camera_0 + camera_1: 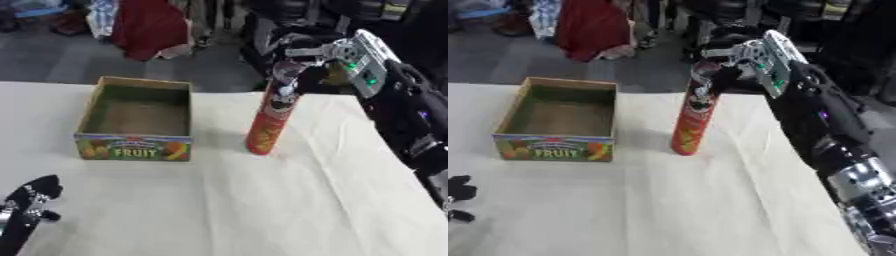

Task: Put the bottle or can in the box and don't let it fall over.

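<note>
A tall red chip can point(272, 118) stands on the white cloth, leaning slightly to the right at its top. My right hand point(302, 62) comes in from the upper right and its fingers curl round the can's top end. To the left of the can sits an open cardboard box point(91, 118) with FRUIT printed on its front; nothing shows inside it. The can's base rests on the cloth about a hand's width right of the box. My left hand point(31, 197) sits idle at the lower left, fingers relaxed.
The white cloth point(262, 210) covers the table, with creases on the right side. Beyond the table's far edge are a grey floor, a red garment point(149, 25) and dark equipment. My right arm point(824, 130) runs along the table's right side.
</note>
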